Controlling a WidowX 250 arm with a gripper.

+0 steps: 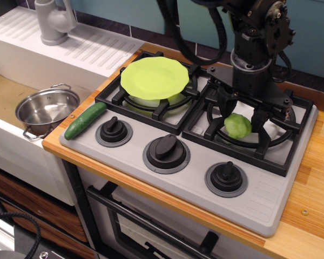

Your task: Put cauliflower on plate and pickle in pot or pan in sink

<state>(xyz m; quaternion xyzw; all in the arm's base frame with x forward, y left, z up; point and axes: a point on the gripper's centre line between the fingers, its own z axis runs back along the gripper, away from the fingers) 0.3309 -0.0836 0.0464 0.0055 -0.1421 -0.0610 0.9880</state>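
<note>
The pale green cauliflower (238,126) sits low over the right burner of the stove, between the two black fingers of my gripper (242,115), which is shut on it from above. The lime-green plate (154,77) rests on the left burner grate. The dark green pickle (85,120) lies at the front left corner of the stove top, near the counter edge. The steel pot (47,109) stands empty in the sink (5,97) to the left.
A grey faucet (54,21) and a ribbed white drainboard (92,46) are behind the sink. Three black knobs (166,149) line the stove front. Raised black grates (248,143) surround the cauliflower. Wooden counter (313,183) runs along the right.
</note>
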